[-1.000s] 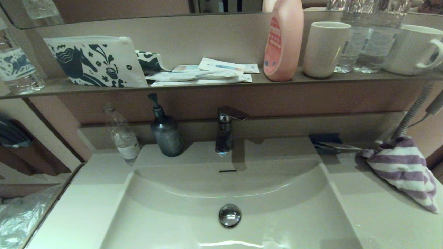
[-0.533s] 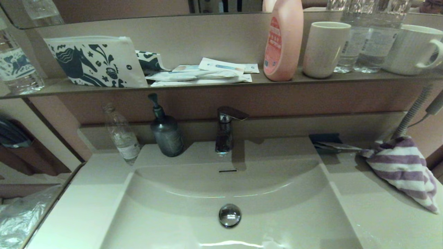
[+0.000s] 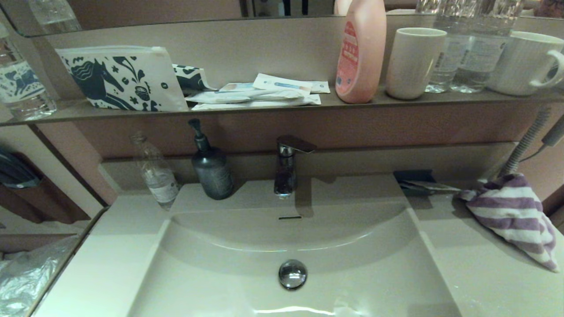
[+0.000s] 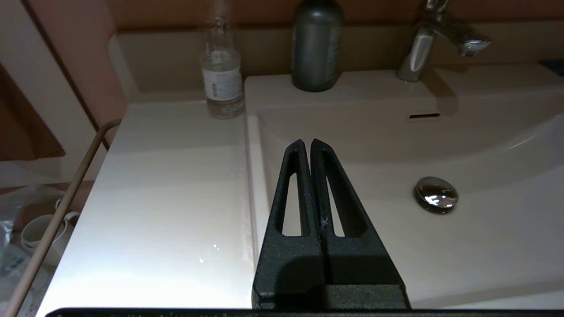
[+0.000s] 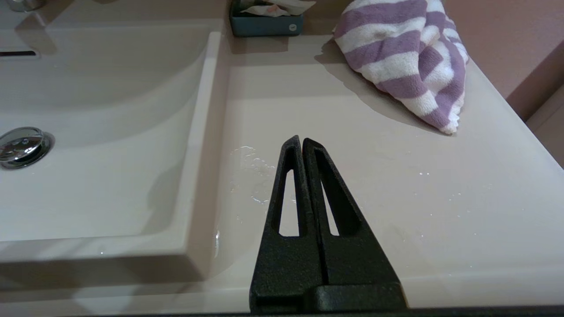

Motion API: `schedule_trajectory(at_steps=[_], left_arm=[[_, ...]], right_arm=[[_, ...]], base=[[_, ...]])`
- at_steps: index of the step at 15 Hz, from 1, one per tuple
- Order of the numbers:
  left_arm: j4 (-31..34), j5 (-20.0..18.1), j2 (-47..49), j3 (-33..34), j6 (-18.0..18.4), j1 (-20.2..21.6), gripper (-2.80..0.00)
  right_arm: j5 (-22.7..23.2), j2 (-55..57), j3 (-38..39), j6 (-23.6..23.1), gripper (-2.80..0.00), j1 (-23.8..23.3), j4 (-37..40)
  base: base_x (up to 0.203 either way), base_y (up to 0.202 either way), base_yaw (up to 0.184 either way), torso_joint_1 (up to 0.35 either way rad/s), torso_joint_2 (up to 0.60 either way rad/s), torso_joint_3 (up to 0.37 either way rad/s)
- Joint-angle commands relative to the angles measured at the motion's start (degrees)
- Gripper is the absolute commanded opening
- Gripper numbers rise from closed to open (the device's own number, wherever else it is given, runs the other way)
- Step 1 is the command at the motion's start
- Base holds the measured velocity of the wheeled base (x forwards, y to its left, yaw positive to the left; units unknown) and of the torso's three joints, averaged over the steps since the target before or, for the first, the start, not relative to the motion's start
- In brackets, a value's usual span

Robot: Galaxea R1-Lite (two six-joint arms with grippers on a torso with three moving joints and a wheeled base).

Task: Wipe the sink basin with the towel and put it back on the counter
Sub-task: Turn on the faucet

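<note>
Head view: the wide, shallow off-white sink basin (image 3: 246,281) lies below a chrome tap (image 3: 287,165), its round chrome drain plug (image 3: 292,274) seated in the floor. The small purple-and-white striped terry towel (image 3: 511,211) sits bunched on the smooth off-white counter (image 3: 480,273) to the right of the basin, near the back wall. Just beside it a small dark blue tray (image 3: 414,181) holds pale wrappers. A dark pump bottle (image 3: 211,169) and a clear plastic bottle (image 3: 155,172) stand at the basin's back left. On the brown-grey shelf (image 3: 264,108) above are a white pouch with dark blue horse print (image 3: 123,79), flat sachets, a pink bottle (image 3: 360,50) and a white cup (image 3: 412,61) whose inside is out of sight. Neither arm shows here.

Left wrist view: the left gripper (image 4: 307,145) hangs above the basin's left rim, its black fingers pressed together and holding nothing.

Right wrist view: the right gripper (image 5: 301,142) hangs above the wet counter right of the basin, fingers clenched together and empty, well apart from the towel (image 5: 405,57). The tray (image 5: 266,20) shows crumpled wrappers inside.
</note>
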Motion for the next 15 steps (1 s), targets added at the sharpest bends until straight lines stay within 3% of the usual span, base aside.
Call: schedule_trajectory(at_steps=[1,7,11,15], left_arm=[[0.0,-1.2,5.3,-2.0,0.0,0.0,-2.80],[-3.3,-9.6,20.9,-7.1,0.0,0.0,-2.80],[-16.5,-12.2,38.4,-7.3,0.0,-0.2,-2.80],[-34.0,-11.9,56.2,-7.5,-0.4,-5.3,-2.80]], right_arm=[[0.0,0.0,0.0,0.0,-2.80,0.0,0.0],[0.0,0.0,0.0,0.0,-2.80,0.0,0.0],[0.1,0.0,0.0,0.0,-2.80,0.0,0.0],[0.1,0.0,0.0,0.0,-2.80,0.0,0.0]], base=[[0.000,0.000,0.000,0.000,0.00,0.000],[0.000,0.000,0.000,0.000,0.00,0.000],[0.000,0.000,0.000,0.000,0.00,0.000],[0.000,0.000,0.000,0.000,0.00,0.000]])
